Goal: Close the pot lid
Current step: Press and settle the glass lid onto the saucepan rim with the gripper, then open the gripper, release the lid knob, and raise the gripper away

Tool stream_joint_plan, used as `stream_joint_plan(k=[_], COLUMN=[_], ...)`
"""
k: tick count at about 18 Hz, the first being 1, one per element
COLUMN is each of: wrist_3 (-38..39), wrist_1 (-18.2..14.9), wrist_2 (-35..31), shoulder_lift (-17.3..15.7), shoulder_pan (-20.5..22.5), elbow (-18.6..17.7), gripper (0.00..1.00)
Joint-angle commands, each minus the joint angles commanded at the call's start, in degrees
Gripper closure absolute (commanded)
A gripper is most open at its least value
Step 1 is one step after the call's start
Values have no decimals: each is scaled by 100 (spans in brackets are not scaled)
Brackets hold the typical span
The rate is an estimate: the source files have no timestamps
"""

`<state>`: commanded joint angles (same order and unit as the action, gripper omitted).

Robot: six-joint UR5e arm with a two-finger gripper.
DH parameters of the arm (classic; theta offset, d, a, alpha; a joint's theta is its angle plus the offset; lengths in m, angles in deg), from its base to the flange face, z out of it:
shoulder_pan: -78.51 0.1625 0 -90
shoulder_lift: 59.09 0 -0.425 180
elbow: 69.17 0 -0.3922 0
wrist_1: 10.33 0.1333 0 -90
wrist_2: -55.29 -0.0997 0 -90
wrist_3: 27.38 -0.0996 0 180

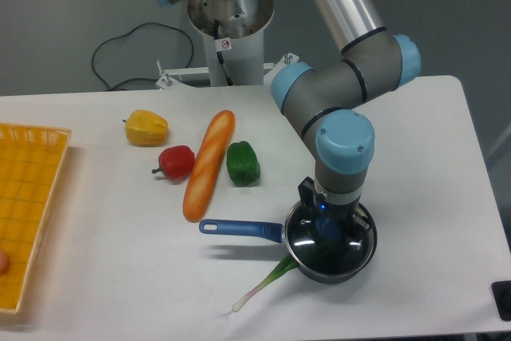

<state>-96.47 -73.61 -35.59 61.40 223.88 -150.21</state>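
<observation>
On the white table (415,141), the gripper (330,227) points straight down over the pot (331,265), its fingers at the blue knob of the pot lid (307,233), which lies on the pot's rim. Whether the fingers clasp the knob cannot be told. The pot's blue handle (239,228) points left. A green onion (263,281) sticks out of the pot from under the lid. Farther left lie a baguette (208,164), a green pepper (243,163), a red pepper (176,162), a yellow pepper (147,128) and a yellow basket (28,197).
</observation>
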Motion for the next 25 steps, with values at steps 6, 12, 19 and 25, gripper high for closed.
stream_joint_plan(k=[6, 12, 19, 25], wrist_3=[-61, -167, -167, -719], wrist_1=[0, 0, 9, 0], wrist_2=[0, 0, 18, 53], shoulder_lift=[-9, -140, -492, -694], shoulder_pan=[0, 44, 316, 703], elbow=[0, -79, -342, -518], gripper=[20, 0, 0, 0])
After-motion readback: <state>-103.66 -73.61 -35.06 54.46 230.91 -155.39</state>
